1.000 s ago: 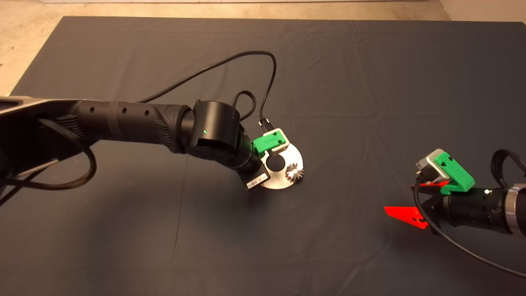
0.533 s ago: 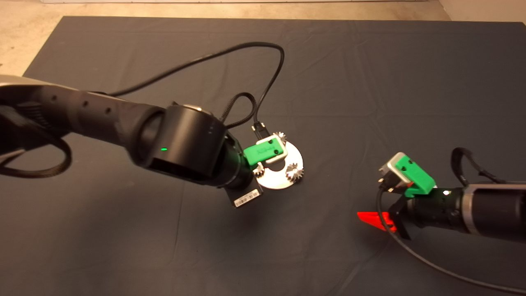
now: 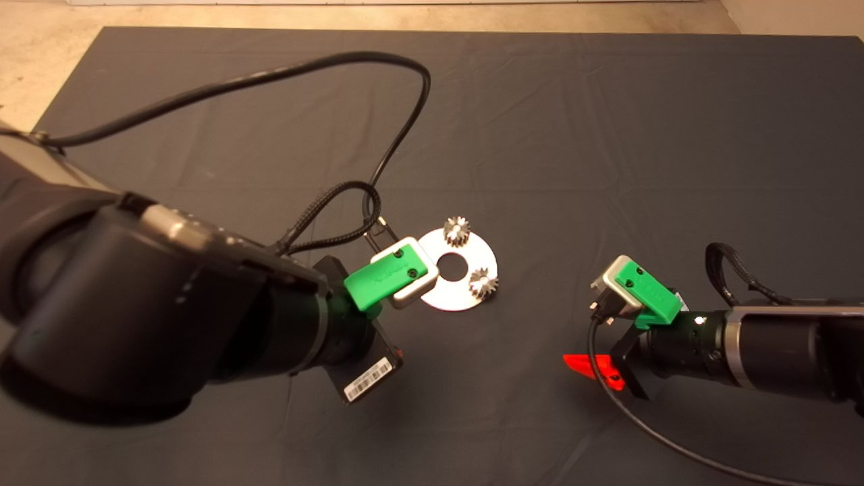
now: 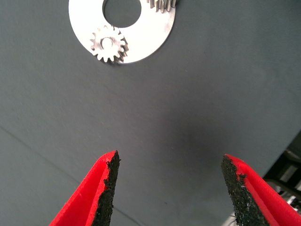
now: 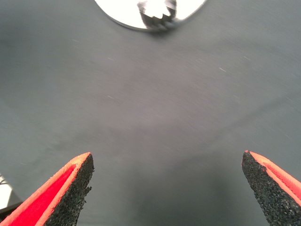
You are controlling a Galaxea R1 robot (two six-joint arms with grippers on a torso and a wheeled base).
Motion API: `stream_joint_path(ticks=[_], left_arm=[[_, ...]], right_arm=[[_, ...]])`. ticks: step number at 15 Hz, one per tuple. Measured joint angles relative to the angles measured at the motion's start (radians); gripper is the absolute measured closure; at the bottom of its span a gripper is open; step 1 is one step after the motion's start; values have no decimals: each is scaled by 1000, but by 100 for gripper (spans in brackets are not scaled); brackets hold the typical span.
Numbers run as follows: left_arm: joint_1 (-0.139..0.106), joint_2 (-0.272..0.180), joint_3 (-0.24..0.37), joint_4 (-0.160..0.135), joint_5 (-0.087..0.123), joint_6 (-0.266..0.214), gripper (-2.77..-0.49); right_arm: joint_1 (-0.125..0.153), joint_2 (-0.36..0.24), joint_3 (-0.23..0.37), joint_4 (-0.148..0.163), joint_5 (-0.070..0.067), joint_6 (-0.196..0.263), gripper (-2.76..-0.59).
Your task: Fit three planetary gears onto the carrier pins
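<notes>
We saw the big dark tabletop (image 3: 607, 121) first, with two black arms reaching over it. The left gripper (image 4: 167, 186) hung just beside the round silver plate (image 3: 457, 299), on its left side, with its fingers part open and nothing between them. The right gripper (image 5: 167, 188) sat well apart from the plate, off to its right, and its fingers were spread wide, and they were empty too. So the left gripper was much nearer to the plate than the right one. The plate lay flat near the middle of the tabletop. On it we counted the planetary gears (image 3: 457, 231): one at the far rim, one at the right rim (image 3: 483, 283), and one on the left side (image 4: 108, 44) that only the left wrist camera showed. Each gear lay flat on the plate, and a carrier pin (image 4: 106, 42) showed in the hole of the left one. We thought all three gears were on, so little was left to do.
</notes>
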Motion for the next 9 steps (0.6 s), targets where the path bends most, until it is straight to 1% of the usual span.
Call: stream_joint_path(ticks=[1, 2, 3, 4, 5, 6, 7, 8, 9], left_arm=[[0, -1, 15, 2, 0, -40, -149], [0, -1, 27, 6, 0, -77, -149], [0, -1, 32, 8, 0, -103, -149], [0, -1, 35, 13, 0, -115, -149], [0, 0, 37, 20, -1, -128, -149], [0, 2, 39, 24, 0, -140, -149], [0, 2, 42, 24, 0, -146, -149], [0, 2, 43, 24, 0, -149, -149], [0, 2, 45, 25, 0, -156, -149]], right_arm=[[0, 29, 0, 0, 4, 1, -236], [0, 52, 0, -1, 5, 4, -236], [3, 74, 0, -2, 2, 15, -236], [5, 97, 0, -4, -10, 27, -236], [5, 120, 0, -5, -33, 30, -236], [5, 143, 0, -6, -72, 34, -236], [5, 174, 0, -13, -121, 39, -236], [9, 209, 0, -20, -153, 56, -236], [17, 235, 0, -30, -152, 65, -236]])
